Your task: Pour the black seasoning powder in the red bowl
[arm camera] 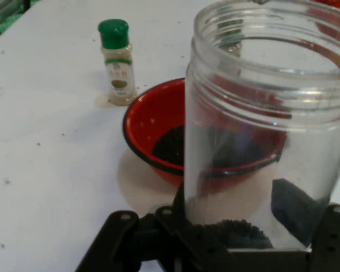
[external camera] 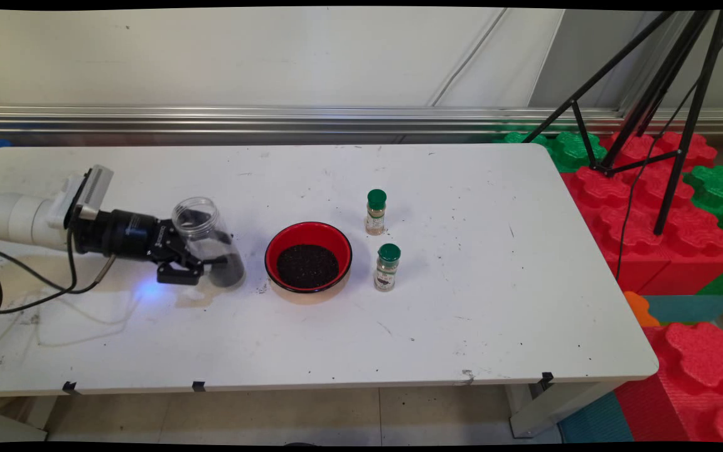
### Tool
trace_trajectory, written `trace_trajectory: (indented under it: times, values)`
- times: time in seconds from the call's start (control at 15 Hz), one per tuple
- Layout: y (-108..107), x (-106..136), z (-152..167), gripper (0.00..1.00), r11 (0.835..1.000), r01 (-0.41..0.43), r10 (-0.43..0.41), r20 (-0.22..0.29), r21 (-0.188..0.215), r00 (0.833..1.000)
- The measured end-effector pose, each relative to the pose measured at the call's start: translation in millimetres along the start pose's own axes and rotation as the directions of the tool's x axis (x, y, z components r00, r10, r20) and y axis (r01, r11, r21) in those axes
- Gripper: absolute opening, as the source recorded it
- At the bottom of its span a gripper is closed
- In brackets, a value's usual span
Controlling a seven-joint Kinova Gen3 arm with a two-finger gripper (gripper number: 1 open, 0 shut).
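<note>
Left of the red bowl [external camera: 308, 256], the gripper [external camera: 201, 267] was clamped on a clear jar [external camera: 206, 242] above the counter [external camera: 462, 314].

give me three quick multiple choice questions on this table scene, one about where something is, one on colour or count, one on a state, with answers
1. Where does the red bowl stand?
A. between the clear jar and the two spice bottles
B. at the table's far right corner
C. on top of the jar

2. How many green-capped spice bottles are on the table?
A. one
B. two
C. four

3. What is the hand doing?
A. hanging open above the bowl
B. resting flat on the table
C. gripping the clear jar

Answers: 1 A, the jar is left of it and the bottles right. 2 B, one stands behind the other. 3 C, a finger presses against the jar's wall.
</note>
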Motion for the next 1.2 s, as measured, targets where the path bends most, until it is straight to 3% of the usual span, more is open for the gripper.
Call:
trace_trajectory:
  times: [0.67,1.2]
  values:
    - [-28.4,23.2,24.3,0.0,0.989,-0.134,0.134,0.012,0.055,0.991]
    - [-57.1,38.7,50.9,0.0,0.961,-0.265,0.263,0.03,0.075,0.964]
